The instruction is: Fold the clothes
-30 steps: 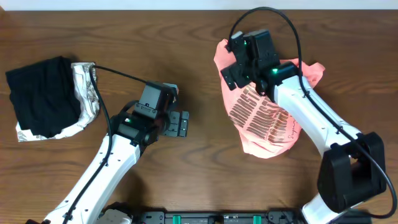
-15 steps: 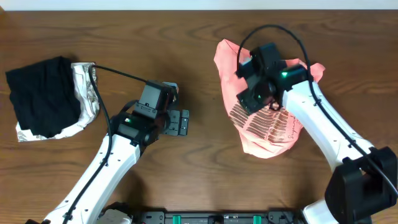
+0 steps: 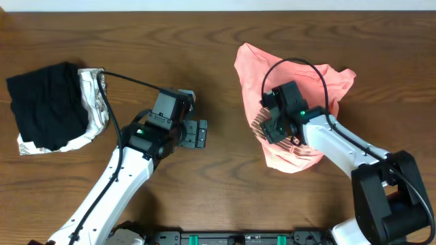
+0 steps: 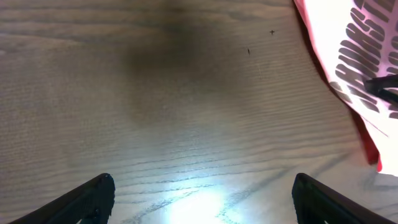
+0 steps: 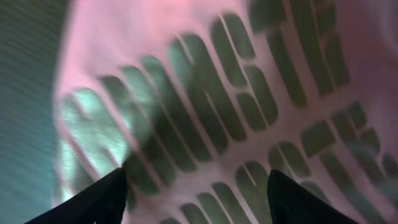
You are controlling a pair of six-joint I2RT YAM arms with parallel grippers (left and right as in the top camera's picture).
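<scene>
Clutter: blk garment (image 3: 44,102) on silvery cloth (image 3: 97,109) | R end effector (image 3: 269,129) over tee (image 3: 298,156)

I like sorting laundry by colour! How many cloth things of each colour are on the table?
Salmon-pink thin-fabric T-shirt with dark lettering: 1
Black folded garment: 1
Silvery-white patterned folded cloth: 1
Total: 3
</scene>
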